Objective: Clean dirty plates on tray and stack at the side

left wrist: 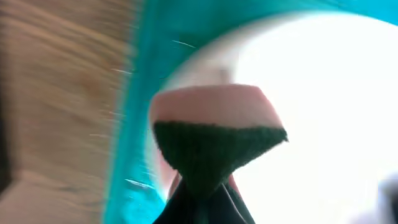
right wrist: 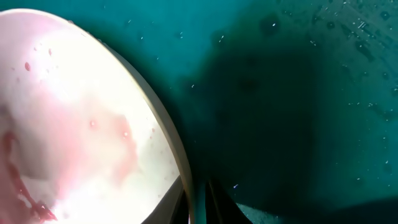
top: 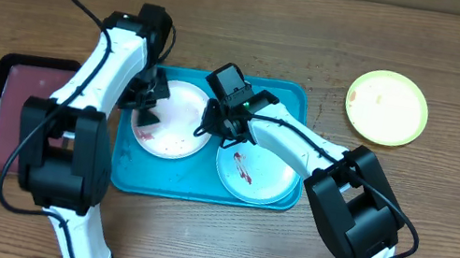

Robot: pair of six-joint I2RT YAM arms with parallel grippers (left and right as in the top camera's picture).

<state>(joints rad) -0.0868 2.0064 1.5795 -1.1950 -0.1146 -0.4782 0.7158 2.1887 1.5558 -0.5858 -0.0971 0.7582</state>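
The turquoise tray [top: 166, 178] lies in the middle of the desk [top: 323, 32] w/ two plates inside. The white plate [top: 183, 113] is in the left half and the mint plate [top: 267, 178] in the right half, their rims very close. The mint plate has dark red smears [top: 243, 165] near its centre; the white plate shows a bright red smear, pale pink marks and some small red dots. The left end effector [top: 150, 106] is over the left edge of the white plate and is pinching a sponge [left wrist: 214, 124], pink on one side and dark green on the other, which sits against the plate surface. The right end effector [top: 215, 124] is at the right edge of the same plate; in the wrist view its fingers [right wrist: 186, 205] seem pressed together on the plate rim, approx. where the plate meets the tray floor. The yellow-green plate [top: 387, 106] lies alone on the desk, well apart to the right of the tray. A maroon tray [top: 10, 109] w/ black rim is at the left, beside the turquoise one.
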